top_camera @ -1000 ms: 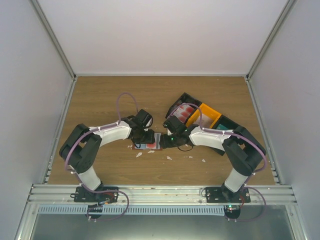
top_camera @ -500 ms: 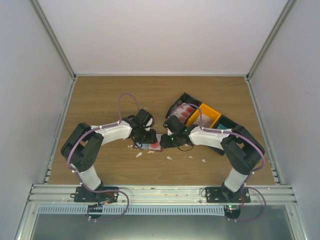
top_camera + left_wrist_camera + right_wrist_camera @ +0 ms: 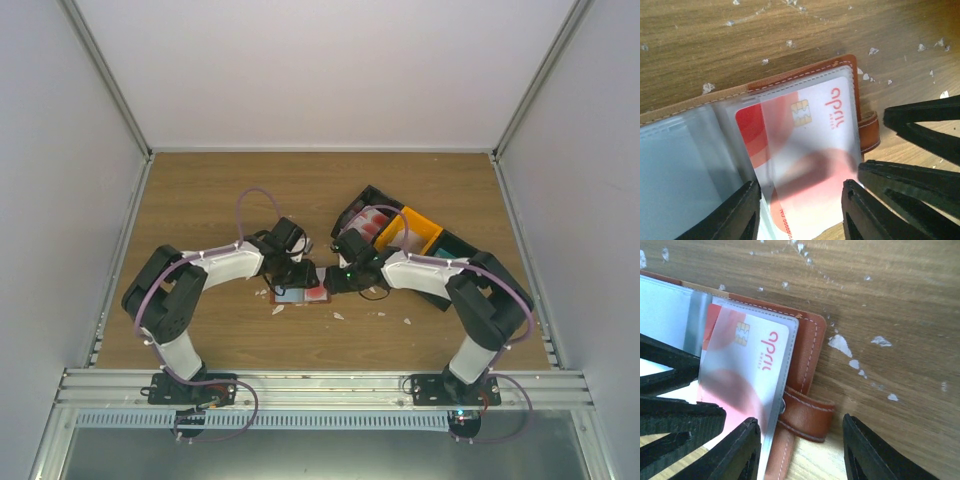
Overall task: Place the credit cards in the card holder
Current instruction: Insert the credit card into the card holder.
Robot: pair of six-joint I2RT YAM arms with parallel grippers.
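Over the last second both arms have barely moved, and the 2 wrists still nearly meet above the card holder (image 3: 790,79), which lies open on the table (image 3: 200,200) near its middle. The left gripper (image 3: 801,194) has stayed over the holder. Its jaws stand part-way apart with the near end of the red-and-white card (image 3: 805,130) between them, but the wrist view does not show whether they pinch that card or merely straddle it. The card's chip end already sits under the clear pocket (image 3: 790,87) on the holder's right-hand leaf, while its near end still projects. The right gripper (image 3: 802,440) has stayed at the holder's right edge. Its jaws are apart and grip nothing, hanging over the snap tab (image 3: 807,412). Assessment: 1 card is mostly seated and needs only a final push home. It is likely that 1 arm steadies the leather while the other feeds. Further cards (image 3: 370,222) remain in the black bin (image 3: 352,210), far right, beside the orange bin (image 3: 420,232), so the task is at an early stage. White scraps (image 3: 278,309) lie near the holder.
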